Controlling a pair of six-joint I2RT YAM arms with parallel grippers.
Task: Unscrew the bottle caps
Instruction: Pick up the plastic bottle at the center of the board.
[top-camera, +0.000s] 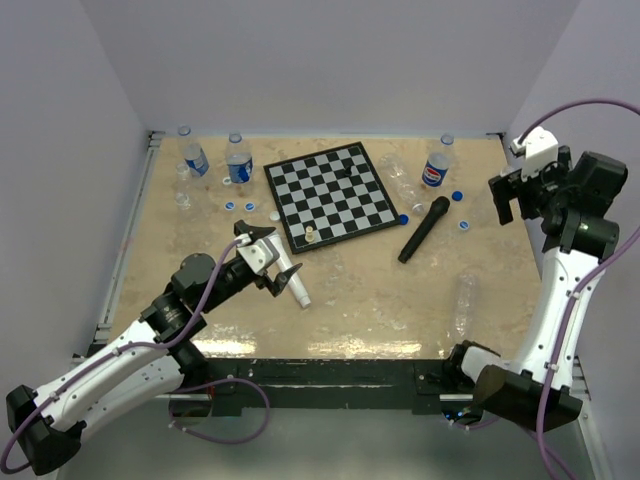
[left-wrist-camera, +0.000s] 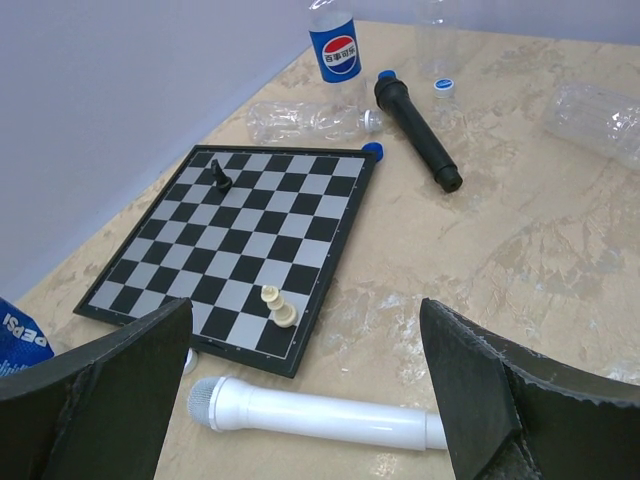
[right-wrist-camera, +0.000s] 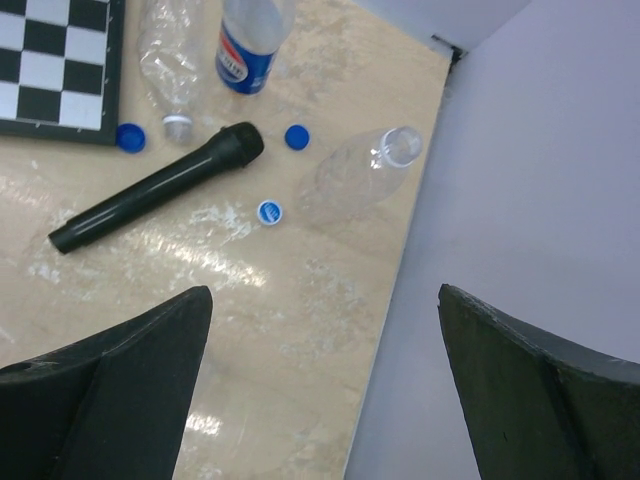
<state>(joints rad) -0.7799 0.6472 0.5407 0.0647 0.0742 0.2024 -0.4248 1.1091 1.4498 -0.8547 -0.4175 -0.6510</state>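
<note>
Several clear bottles stand or lie on the table: two blue-labelled ones (top-camera: 195, 157) (top-camera: 238, 160) at the back left, and a logo bottle (top-camera: 436, 168) (left-wrist-camera: 335, 50) (right-wrist-camera: 245, 45) at the back right. A bare bottle (top-camera: 400, 180) (left-wrist-camera: 305, 120) lies beside it, and another (top-camera: 465, 300) lies front right. Loose blue caps (top-camera: 229, 206) (top-camera: 456, 196) (right-wrist-camera: 296, 136) (right-wrist-camera: 269, 211) lie about. My left gripper (top-camera: 268, 262) (left-wrist-camera: 305, 318) hangs open over a white microphone (left-wrist-camera: 320, 415). At the right edge my right gripper (top-camera: 510, 200) (right-wrist-camera: 325, 295) is raised, open and holding nothing.
A chessboard (top-camera: 330, 195) (left-wrist-camera: 250, 250) with a pale piece (left-wrist-camera: 278, 305) and a black piece (left-wrist-camera: 220, 178) lies mid-table. A black microphone (top-camera: 424, 229) (right-wrist-camera: 155, 200) lies to its right. An uncapped clear bottle (right-wrist-camera: 365, 175) stands near the right wall. Grey walls close three sides.
</note>
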